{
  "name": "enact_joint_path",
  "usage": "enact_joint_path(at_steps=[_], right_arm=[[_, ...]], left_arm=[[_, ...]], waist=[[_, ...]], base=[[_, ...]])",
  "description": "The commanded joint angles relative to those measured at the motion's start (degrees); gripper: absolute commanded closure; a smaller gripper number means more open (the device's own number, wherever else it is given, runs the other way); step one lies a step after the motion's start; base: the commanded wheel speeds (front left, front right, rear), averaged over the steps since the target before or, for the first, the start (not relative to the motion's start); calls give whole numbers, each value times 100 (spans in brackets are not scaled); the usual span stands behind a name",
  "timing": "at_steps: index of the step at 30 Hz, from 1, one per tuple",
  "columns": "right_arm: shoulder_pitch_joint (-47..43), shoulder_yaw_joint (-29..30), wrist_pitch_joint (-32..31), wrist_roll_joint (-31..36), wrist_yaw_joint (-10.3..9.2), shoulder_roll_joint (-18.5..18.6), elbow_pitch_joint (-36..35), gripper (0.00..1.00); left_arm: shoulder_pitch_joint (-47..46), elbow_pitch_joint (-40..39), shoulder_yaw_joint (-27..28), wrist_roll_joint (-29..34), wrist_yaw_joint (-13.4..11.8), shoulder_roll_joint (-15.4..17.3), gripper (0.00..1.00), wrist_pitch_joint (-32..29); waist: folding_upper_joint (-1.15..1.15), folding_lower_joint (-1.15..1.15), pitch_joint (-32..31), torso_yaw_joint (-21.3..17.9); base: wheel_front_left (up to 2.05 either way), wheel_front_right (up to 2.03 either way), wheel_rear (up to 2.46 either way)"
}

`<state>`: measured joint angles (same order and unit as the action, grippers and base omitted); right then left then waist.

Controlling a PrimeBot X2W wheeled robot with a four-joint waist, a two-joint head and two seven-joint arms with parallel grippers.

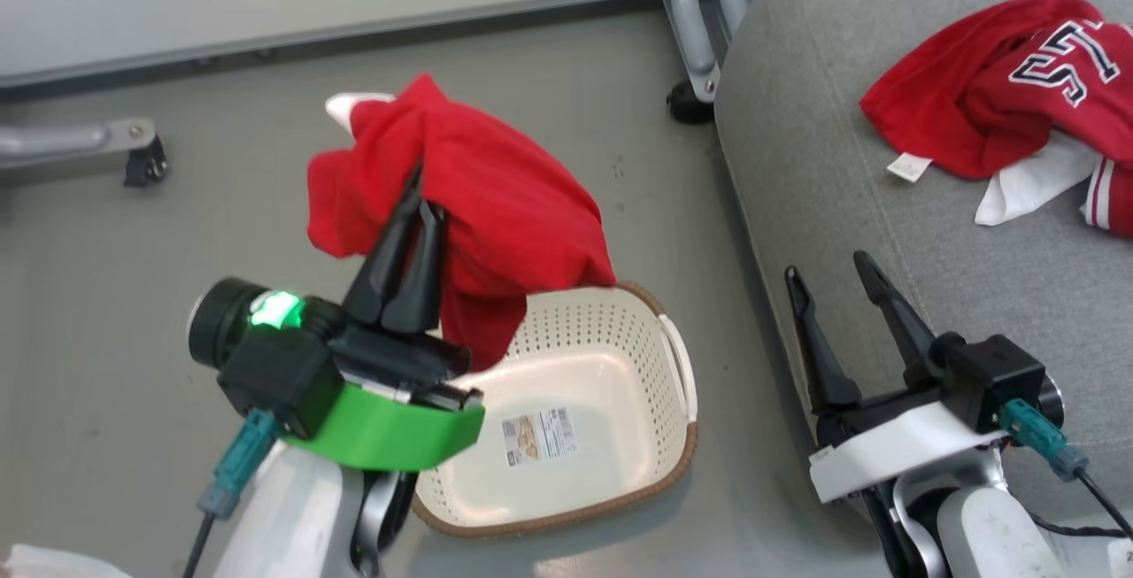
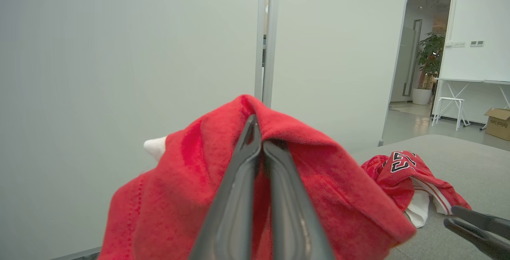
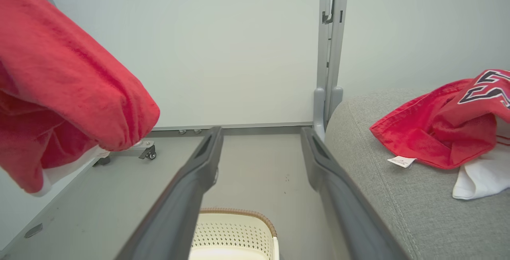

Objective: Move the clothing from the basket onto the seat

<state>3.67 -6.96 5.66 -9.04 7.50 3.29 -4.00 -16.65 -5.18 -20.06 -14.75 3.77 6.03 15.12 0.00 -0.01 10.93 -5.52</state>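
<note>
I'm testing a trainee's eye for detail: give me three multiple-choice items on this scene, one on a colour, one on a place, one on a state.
1. What colour is the rim of the basket?
A brown
B blue
C green

2. Where does the lettered garment lie?
A in the basket
B on the seat
C on the floor

3. The left tool is:
A open and empty
B shut on the basket's handle
C shut on the plain red garment

Answers:
1 A: the head view shows a brown woven-look rim.
2 B: it rests on the grey cushion.
3 C: its fingers pinch the red cloth above the basket.
</note>
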Motion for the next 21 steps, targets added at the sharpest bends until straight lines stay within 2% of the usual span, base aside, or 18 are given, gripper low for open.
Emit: enact_joint_path(at_steps=[1, 10, 21], right_arm=[[-119, -9, -26, -40, -2, 19, -19, 0], [-451, -6, -140, -104, -2, -4, -118, 0], [-588, -37, -206, -104, -2, -26, -199, 0]], left_arm=[[160, -73, -21, -48, -17, 13, 100, -7], [707, -358, -255, -112, -70, 41, 100, -78], [867, -467, -303, -196, -120, 47, 100, -110]], waist=[[0, 1, -346, 38], [0, 1, -702, 9], [0, 1, -779, 7]], base=[[0, 0, 0], [0, 0, 0], [0, 0, 0]])
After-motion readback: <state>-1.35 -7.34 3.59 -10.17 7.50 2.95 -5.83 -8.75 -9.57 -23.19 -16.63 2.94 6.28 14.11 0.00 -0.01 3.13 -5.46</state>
